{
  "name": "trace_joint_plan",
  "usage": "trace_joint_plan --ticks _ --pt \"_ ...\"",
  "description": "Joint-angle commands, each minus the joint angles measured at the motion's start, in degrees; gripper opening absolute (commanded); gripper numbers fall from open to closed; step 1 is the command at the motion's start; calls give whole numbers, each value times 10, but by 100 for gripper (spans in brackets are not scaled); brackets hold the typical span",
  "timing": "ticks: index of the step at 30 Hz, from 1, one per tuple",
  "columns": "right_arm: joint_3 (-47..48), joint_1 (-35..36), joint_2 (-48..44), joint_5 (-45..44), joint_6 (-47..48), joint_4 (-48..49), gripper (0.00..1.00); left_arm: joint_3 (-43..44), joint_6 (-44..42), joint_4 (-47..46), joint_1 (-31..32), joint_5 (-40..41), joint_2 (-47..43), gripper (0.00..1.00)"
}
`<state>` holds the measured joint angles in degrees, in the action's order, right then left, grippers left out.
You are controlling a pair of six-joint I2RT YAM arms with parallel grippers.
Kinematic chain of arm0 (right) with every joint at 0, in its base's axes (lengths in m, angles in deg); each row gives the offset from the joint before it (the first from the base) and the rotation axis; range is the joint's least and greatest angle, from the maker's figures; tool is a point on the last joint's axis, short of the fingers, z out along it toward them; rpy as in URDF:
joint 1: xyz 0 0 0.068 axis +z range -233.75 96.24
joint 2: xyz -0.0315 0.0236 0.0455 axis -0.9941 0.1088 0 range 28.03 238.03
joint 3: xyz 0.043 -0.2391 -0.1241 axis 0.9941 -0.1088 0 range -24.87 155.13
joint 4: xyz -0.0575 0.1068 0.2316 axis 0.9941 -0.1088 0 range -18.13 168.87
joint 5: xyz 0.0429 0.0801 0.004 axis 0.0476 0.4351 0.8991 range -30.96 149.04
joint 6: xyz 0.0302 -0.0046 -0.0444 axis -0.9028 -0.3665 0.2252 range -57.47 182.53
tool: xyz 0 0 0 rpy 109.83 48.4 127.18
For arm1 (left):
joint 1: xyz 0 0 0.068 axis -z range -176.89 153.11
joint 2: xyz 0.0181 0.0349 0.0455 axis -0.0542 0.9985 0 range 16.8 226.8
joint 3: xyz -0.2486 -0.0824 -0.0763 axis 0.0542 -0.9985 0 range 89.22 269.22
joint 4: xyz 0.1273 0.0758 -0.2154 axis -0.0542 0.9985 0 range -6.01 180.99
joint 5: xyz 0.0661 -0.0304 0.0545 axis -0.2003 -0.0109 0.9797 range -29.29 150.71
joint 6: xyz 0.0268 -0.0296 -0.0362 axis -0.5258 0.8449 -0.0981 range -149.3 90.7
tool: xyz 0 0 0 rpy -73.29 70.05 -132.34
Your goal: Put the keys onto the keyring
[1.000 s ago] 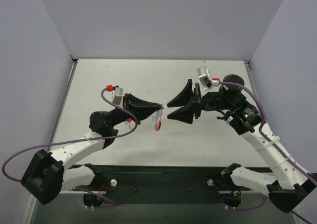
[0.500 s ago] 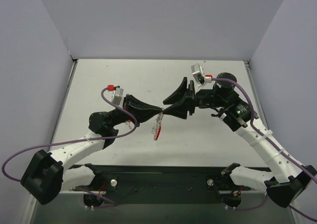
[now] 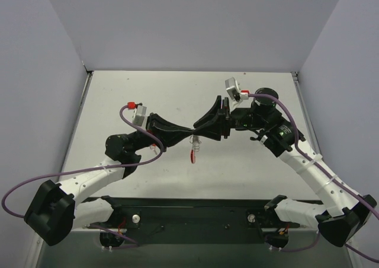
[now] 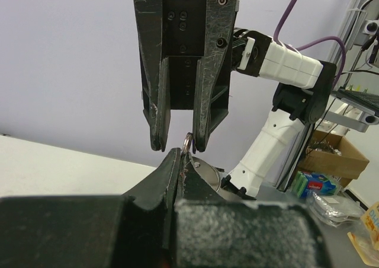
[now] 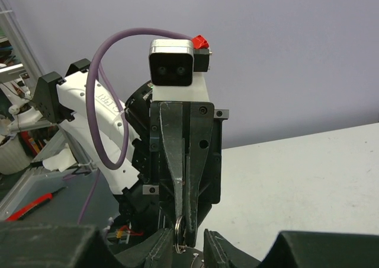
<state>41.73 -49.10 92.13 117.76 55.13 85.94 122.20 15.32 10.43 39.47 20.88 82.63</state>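
Thin beaded silver chain and curved red band, the keyring dangled mid-frame, its small metal ring pinched in the clenched left gripper. The right gripper's jaws stood slightly parted, straddling that ring.

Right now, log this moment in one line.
left gripper: shut on keyring | right gripper: open, straddling it | keyring: dangling

dangling keyring too small to resolve, upper end hidden, seemingly between fingers

High rear overview; close opposed wrist views, fingers seemingly shared.
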Motion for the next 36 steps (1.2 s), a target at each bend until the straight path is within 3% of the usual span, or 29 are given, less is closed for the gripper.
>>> trace_joint_plan --ticks 1,5,9,13,15,16,18,19,27,30,36 --pt "-4 6 5 9 10 37 26 27 -4 -220 5 -4 -10 0" --pt "-8 7 4 7 5 43 0 26 -7 -221 5 -7 -11 0" --pt "-3 7 0 4 6 36 0 27 -15 -215 5 -12 -15 0" --pt "18 6 -1 8 30 -6 0 33 -51 -128 1 -41 -35 1" --pt "33 5 -2 5 54 -49 0 42 -100 -73 0 -54 -61 31" --pt "36 4 -5 3 62 -72 0 45 -121 -5 0 -66 -72 46" --pt "49 2 -9 1 91 -117 0 59 -176 95 -1 -88 -103 64" --pt "53 0 -11 -2 99 -147 0 67 -194 138 -1 -94 -111 66" --pt "110 -3 -3 15 178 -304 0 265 -417 687 0 -125 -115 70" --pt "142 1 15 24 215 -371 0 313 -463 819 2 -132 -90 71" --pt "172 16 30 30 236 -412 0 375 -493 926 14 -126 -54 72"
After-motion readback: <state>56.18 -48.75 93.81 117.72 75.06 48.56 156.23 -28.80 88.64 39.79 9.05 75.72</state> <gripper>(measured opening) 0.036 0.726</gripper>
